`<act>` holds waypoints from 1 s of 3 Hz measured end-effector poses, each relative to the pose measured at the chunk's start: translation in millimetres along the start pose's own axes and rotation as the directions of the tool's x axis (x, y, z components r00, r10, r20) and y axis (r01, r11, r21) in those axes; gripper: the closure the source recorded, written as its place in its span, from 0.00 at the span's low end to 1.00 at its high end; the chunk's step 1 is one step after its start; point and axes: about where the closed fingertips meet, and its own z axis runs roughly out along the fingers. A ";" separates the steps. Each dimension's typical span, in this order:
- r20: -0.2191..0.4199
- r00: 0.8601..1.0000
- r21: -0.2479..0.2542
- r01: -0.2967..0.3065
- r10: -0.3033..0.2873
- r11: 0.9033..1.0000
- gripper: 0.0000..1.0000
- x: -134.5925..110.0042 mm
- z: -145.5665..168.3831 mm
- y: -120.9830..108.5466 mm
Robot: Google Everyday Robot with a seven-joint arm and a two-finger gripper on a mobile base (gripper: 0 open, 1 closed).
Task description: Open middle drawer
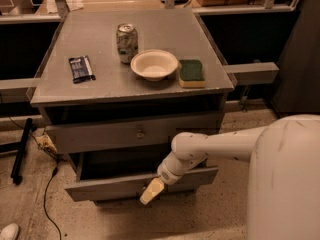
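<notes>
The middle drawer (100, 188) is the lower grey front in the camera view. It stands pulled out from the cabinet, and its dark inside shows behind the front. My gripper (152, 190), tipped in pale yellow, hangs at the centre of that front, pointing down and left, and it covers the spot where the knob sits. The white arm (210, 146) reaches in from the right. Above the middle drawer, a wider grey drawer front with a small knob (140, 133) is pushed in.
On the cabinet top (100, 91) stand a soda can (126, 42), a white bowl (154, 64), a green sponge (191, 72) and a dark snack packet (81, 68). A cable (47, 194) and a black bar (21, 149) lie on the floor at the left. My white base (285, 184) fills the right.
</notes>
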 end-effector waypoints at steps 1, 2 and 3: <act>0.000 1.000 0.000 0.000 0.000 1.000 0.00 -1.4 -0.6 -1.3; -0.002 1.000 -0.006 -0.006 0.006 1.000 0.00 1.1 -0.5 -0.3; -0.002 1.000 -0.006 -0.006 0.006 1.000 0.00 -1.4 -1.6 -2.0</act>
